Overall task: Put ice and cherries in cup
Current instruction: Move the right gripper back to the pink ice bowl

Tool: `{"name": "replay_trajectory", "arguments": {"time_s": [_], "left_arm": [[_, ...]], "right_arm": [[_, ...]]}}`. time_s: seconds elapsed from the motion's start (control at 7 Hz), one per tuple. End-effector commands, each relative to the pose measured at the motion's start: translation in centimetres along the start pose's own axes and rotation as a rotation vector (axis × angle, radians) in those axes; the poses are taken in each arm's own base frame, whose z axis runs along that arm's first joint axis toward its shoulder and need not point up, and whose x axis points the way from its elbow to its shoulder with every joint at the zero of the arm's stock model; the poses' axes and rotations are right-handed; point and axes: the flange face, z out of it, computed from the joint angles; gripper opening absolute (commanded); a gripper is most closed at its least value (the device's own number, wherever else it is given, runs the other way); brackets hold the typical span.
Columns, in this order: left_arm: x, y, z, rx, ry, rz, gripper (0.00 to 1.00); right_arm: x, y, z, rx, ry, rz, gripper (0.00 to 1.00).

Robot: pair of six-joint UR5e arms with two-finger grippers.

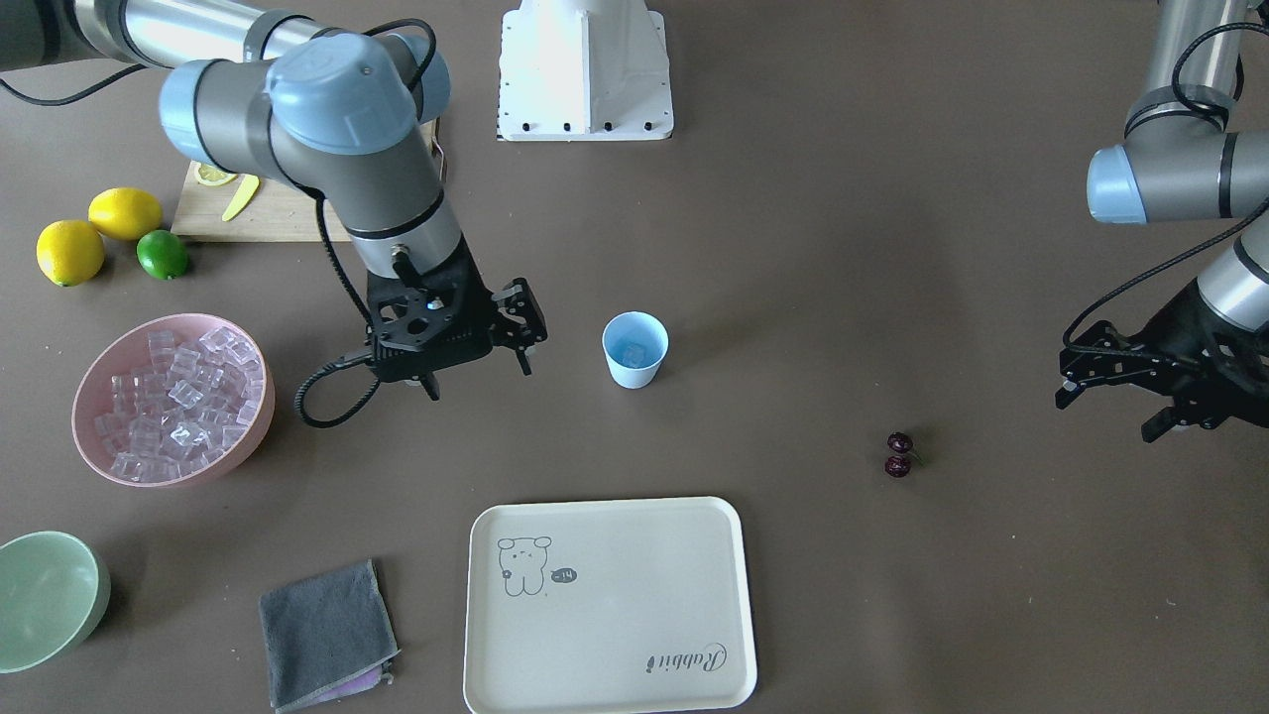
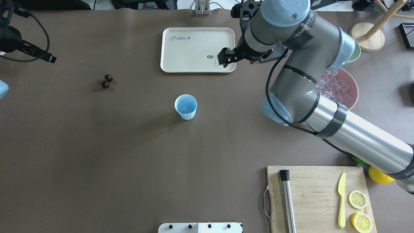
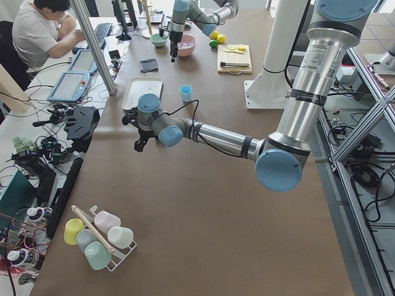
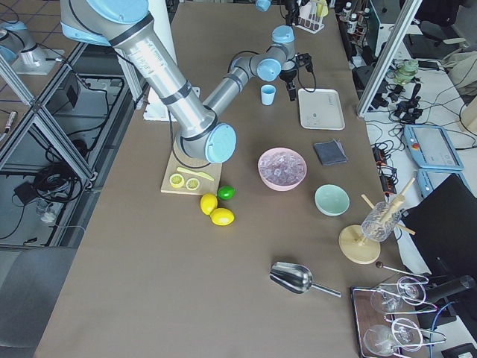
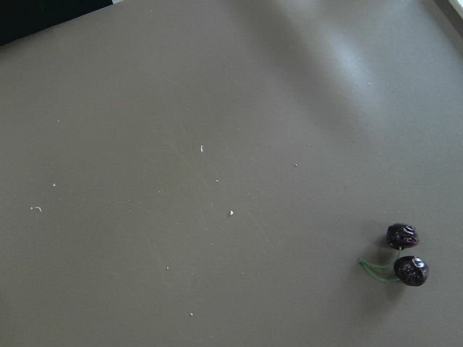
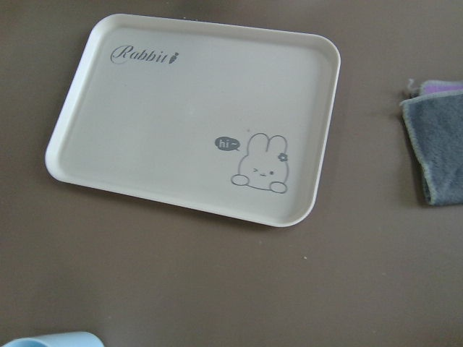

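- Located cup (image 1: 633, 374) upright mid-table, between the two arms; apparently one cube already inside.
- Found the rest of the ice (image 1: 178, 397) heaped in pink bowl (image 1: 260, 421), well right of cup as seen from overhead.
- Found cherries (image 1: 899, 443) on bare table, well left of cup and slightly farther out; not yet in cup.
- Right gripper (image 1: 480, 378): hovering between bowl and cup, jaws spread, nothing held.
- Left gripper (image 1: 1108, 415): raised, left of cherries, jaws apart, empty.
- Judged ice hard, light and slick, so likely to squirt from pads. Best pinched squarely across two flat faces, one cube from top of heap.
- Judged cherries tiny, light and prone to roll, with a flimsy stem. Best closed on gently across one fruit near the stem joint.
- Judged cup light and easily tipped. Release from above, clear of rim.
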Motion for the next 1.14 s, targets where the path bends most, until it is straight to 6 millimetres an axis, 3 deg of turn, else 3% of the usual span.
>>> {"name": "replay_trajectory", "arguments": {"time_s": [0.0,0.14,0.29,0.57,0.71,1.0], "left_arm": [[0.5,0.4,-0.9,0.012,0.001,0.005,0.97],[0.8,0.3,-1.4,0.020,0.003,0.011,0.97],[0.9,0.2,-1.5,0.023,0.004,0.013,0.97],[0.8,0.3,-1.4,0.021,0.002,0.013,0.97],[0.8,0.3,-1.4,0.021,0.002,0.013,0.97],[0.6,0.9,-1.9,0.026,0.000,0.012,0.97]], "right_arm": [[16.7,2.9,-4.8,-0.067,-0.022,-0.126,0.94],[20.6,5.3,-2.6,-0.110,0.028,-0.177,0.94],[21.7,6.0,-1.6,-0.128,0.052,-0.191,0.92],[23.4,9.5,3.1,-0.185,0.131,-0.256,0.91],[24.1,9.8,3.6,-0.198,0.137,-0.266,0.91],[26.8,10.5,6.4,-0.200,0.129,-0.286,0.89]]}}
